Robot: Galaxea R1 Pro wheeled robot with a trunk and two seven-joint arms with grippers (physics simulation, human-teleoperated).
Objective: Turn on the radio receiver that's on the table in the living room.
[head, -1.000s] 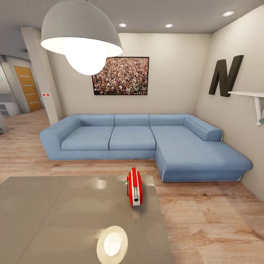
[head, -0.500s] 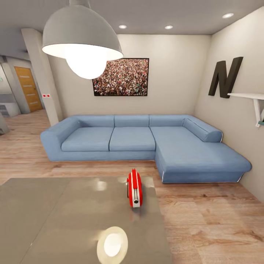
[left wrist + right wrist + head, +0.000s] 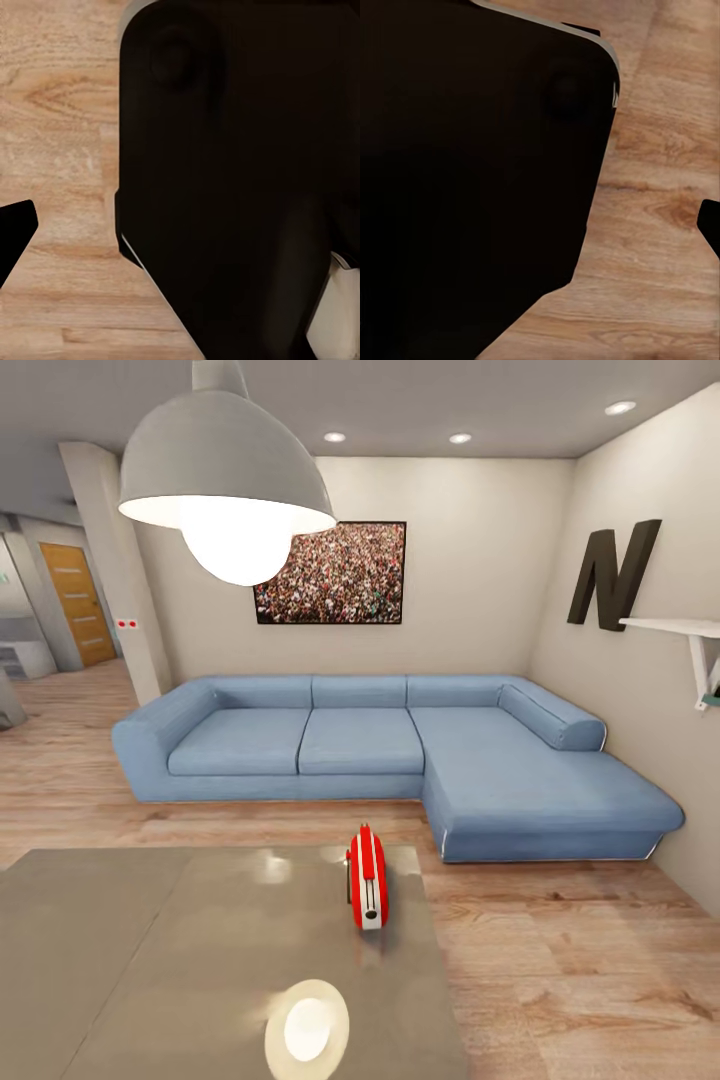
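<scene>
The red radio receiver point(image 3: 366, 877) stands upright on the far right part of the table point(image 3: 200, 940), its narrow white-striped edge and silver end facing me. The table's glossy grey-brown top reflects the pendant lamp. In the left wrist view a dark fingertip point(image 3: 11, 240) pokes in at the frame's edge over wood floor point(image 3: 60, 135), beside a black part of the robot's body point(image 3: 240, 180). The right wrist view has a similar dark fingertip point(image 3: 711, 225) at its edge beside black bodywork point(image 3: 472, 172). I cannot tell how either gripper's jaws stand.
Behind the table a blue L-shaped sofa point(image 3: 400, 750) runs along the back wall and down the right. A grey pendant lamp point(image 3: 225, 470) hangs close overhead. A white shelf point(image 3: 680, 628) juts from the right wall. Wood floor point(image 3: 580, 960) lies right of the table.
The whole head view has shifted slightly downward, with more of the lamp's stem showing, so the camera moved. The radio stays in its place on the table.
</scene>
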